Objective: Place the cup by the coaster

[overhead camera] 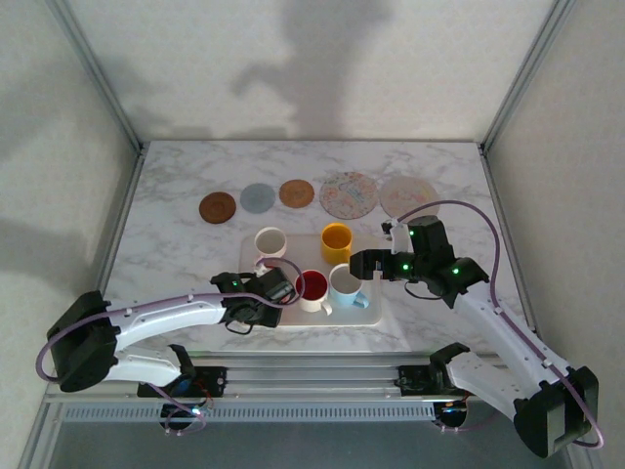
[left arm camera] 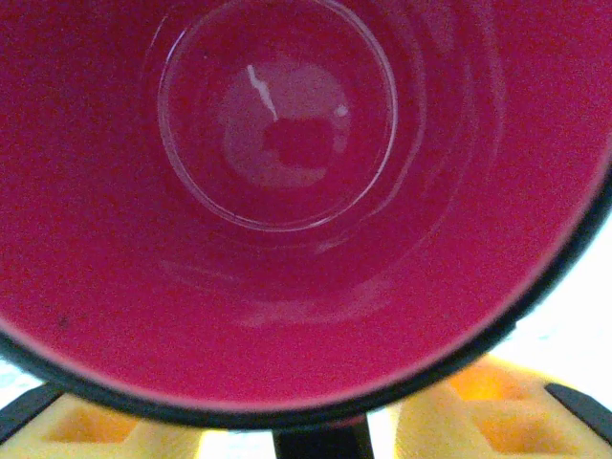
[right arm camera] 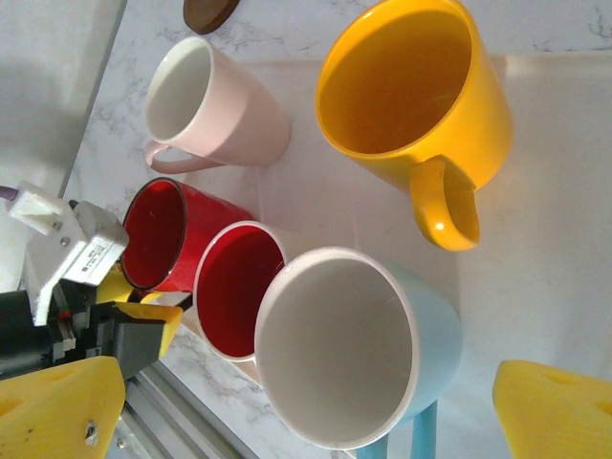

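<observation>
Several cups stand on a white tray [overhead camera: 369, 315]. A red cup [left arm camera: 287, 143] sits at its near left, and my left gripper [overhead camera: 276, 285] hangs right over it. Its yellow fingers [left arm camera: 86, 430] flank a dark piece below the cup's rim, with light showing on both sides, so the gripper is open. My right gripper [overhead camera: 359, 262] is open wide, and the light blue cup [right arm camera: 354, 354] sits below and beyond its yellow fingers [right arm camera: 57, 402] untouched. Several round coasters lie in a row behind the tray, among them a brown coaster [overhead camera: 218, 206] and a grey coaster [overhead camera: 258, 198].
On the tray there are also a pale pink cup [overhead camera: 270, 242], a yellow cup [overhead camera: 336, 240] and a white cup with a red inside [overhead camera: 312, 288], packed close to the blue one. Enclosure walls ring the marble table [overhead camera: 166, 254].
</observation>
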Motion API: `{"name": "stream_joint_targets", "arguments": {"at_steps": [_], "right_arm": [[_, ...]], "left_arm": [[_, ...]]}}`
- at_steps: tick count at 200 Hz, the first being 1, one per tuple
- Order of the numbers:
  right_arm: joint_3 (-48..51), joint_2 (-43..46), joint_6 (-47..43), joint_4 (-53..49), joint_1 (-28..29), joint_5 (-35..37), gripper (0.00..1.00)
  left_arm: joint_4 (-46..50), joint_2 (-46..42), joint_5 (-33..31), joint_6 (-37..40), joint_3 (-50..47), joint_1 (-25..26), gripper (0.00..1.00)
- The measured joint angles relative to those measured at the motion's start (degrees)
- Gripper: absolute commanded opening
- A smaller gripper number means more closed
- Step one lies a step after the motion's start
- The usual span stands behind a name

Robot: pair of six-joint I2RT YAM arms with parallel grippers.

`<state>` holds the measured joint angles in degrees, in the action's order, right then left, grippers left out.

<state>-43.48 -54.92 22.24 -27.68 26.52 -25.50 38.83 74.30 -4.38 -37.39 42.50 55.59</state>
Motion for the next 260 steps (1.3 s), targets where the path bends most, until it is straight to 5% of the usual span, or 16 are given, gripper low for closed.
{"name": "stream_joint_targets", "arguments": {"at_steps": [181,260], "right_arm": [[0.0,0.6,-0.1,0.0,0.0,0.4,0.99],[0.0,0.6,-0.2,0.0,0.0,0.4,0.99]], "left_arm": [[-0.4,1.7,-1.7,-0.3,0.0,0.2,0.0],[3.5,0.4,-1.0,-0.4,1.3,3.5,0.0]]}}
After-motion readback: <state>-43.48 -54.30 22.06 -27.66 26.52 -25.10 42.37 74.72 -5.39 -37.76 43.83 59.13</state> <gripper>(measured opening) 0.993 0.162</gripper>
